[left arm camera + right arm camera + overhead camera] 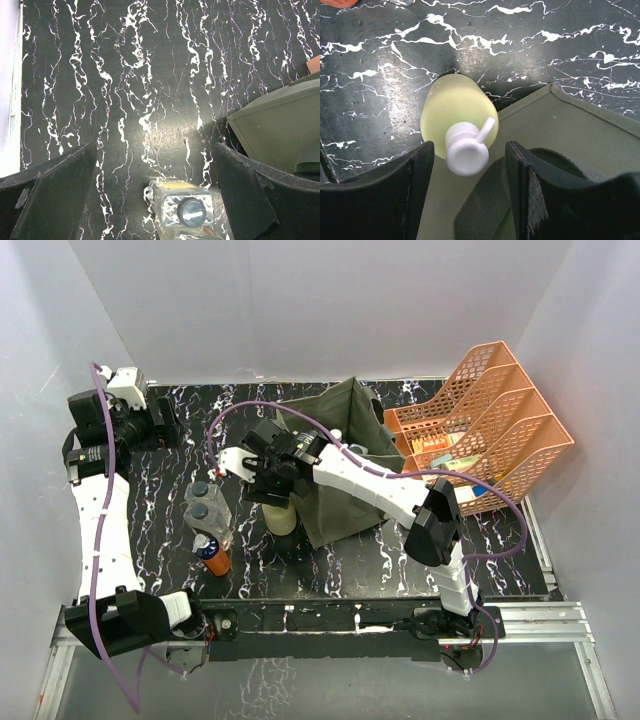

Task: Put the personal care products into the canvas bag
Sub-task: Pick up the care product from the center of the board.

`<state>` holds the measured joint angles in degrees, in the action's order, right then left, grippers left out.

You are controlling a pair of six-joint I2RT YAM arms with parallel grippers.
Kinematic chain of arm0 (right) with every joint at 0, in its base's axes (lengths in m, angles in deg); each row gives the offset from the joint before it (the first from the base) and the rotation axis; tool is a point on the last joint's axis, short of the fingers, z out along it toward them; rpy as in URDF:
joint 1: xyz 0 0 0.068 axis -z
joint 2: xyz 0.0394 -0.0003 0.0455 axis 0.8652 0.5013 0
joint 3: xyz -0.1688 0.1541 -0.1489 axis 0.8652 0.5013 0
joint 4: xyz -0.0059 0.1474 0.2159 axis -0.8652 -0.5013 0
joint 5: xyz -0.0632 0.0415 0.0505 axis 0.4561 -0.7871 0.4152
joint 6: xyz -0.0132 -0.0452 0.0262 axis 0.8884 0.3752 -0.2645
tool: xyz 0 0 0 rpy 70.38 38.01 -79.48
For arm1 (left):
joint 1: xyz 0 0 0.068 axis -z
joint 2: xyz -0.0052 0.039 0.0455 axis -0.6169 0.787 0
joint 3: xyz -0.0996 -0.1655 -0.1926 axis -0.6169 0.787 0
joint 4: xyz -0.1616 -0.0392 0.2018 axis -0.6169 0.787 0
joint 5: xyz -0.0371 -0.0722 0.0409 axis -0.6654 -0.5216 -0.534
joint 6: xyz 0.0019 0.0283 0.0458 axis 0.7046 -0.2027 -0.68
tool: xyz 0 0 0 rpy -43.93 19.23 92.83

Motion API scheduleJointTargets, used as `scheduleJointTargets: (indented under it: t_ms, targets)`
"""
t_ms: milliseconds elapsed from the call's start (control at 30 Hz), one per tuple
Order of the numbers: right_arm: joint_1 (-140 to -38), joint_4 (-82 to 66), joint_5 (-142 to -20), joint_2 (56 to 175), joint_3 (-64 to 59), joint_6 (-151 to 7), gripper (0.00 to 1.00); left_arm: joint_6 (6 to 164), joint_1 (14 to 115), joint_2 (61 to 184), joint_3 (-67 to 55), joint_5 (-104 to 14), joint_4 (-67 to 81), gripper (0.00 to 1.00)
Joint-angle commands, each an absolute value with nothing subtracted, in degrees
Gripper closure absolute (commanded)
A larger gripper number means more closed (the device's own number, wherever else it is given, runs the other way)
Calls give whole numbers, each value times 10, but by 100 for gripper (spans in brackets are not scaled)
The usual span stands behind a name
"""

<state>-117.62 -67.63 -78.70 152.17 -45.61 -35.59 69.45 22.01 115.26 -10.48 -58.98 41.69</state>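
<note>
We judge the task far from finished: the pale yellow bottle stands on the desk against the canvas bag, with the clear bottles and orange bottle nearby. Our right end effector straddles the yellow bottle's pump, fingers apart and not yet gripping. The left end effector hangs wide open and empty, and we cannot see the bag's contents.

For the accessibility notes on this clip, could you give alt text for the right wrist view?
A pale yellow pump bottle with a white top stands on the black marbled table, beside the corner of an olive canvas bag. The right gripper hangs above it, jaws open on either side of the pump, not touching it.
</note>
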Motion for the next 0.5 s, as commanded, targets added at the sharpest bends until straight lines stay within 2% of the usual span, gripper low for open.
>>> scheduleJointTargets:
  t_ms: [0,467]
  targets:
    - [-1171,-674,-818,1522,-458,-364,41,691,218,1131,-95,-607,403,3]
    - [-1166,-665,-823,1520,-430,-375,52,704,218,1130,-103,-611,411,3]
